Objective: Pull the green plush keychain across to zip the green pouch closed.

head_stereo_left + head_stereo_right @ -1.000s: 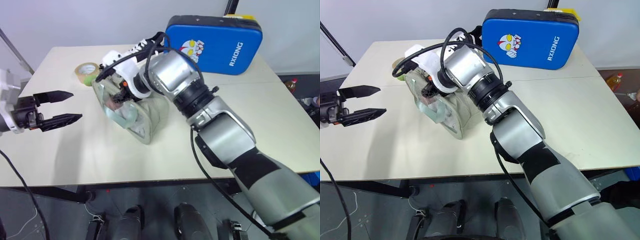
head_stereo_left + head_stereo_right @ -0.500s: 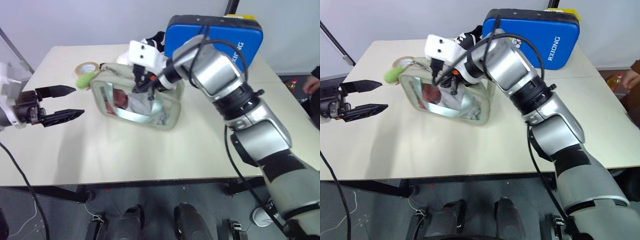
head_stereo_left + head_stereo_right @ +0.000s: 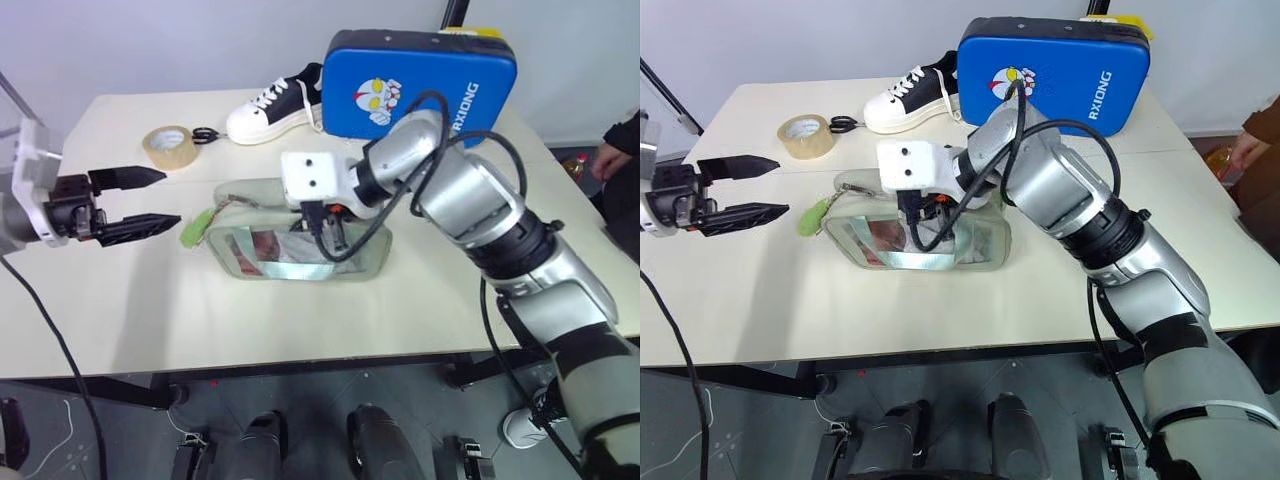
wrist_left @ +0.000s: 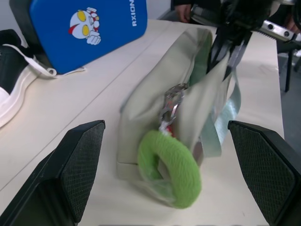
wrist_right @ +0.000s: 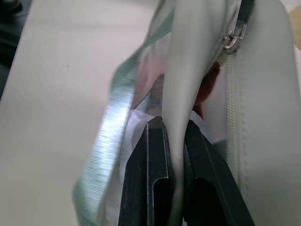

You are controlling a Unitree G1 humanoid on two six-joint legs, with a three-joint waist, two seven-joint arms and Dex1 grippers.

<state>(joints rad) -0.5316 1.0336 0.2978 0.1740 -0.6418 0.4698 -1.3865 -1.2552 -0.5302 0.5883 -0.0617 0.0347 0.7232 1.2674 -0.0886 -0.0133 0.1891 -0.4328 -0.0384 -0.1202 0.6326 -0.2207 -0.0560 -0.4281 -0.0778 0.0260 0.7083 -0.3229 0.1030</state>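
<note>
Pale sage fabric is what catches the eye: the green pouch (image 3: 300,245) now lies lengthwise across the middle of the table (image 3: 150,310), its clear window facing front, where a second ago it stood bunched and end-on under the right arm. The right gripper (image 5: 170,141) has swung it round and stays clenched on a fold of the pouch's top edge, close by the zipper. At the pouch's left end, the green plush keychain (image 4: 170,167) hangs off the zipper pull, touching the table or nearly so; I can't quite tell. That puts it just ahead of the left gripper (image 3: 140,203), which waits with its fingers (image 3: 150,222) spread wide and holding nothing, pointed at the charm but still apart from it. The turn seems meant to offer the charm to that arm, so the zip pull itself looks not yet begun. Further back sit a tape roll (image 3: 168,146), a black-and-white sneaker (image 3: 272,95), and a blue case (image 3: 425,80).
</note>
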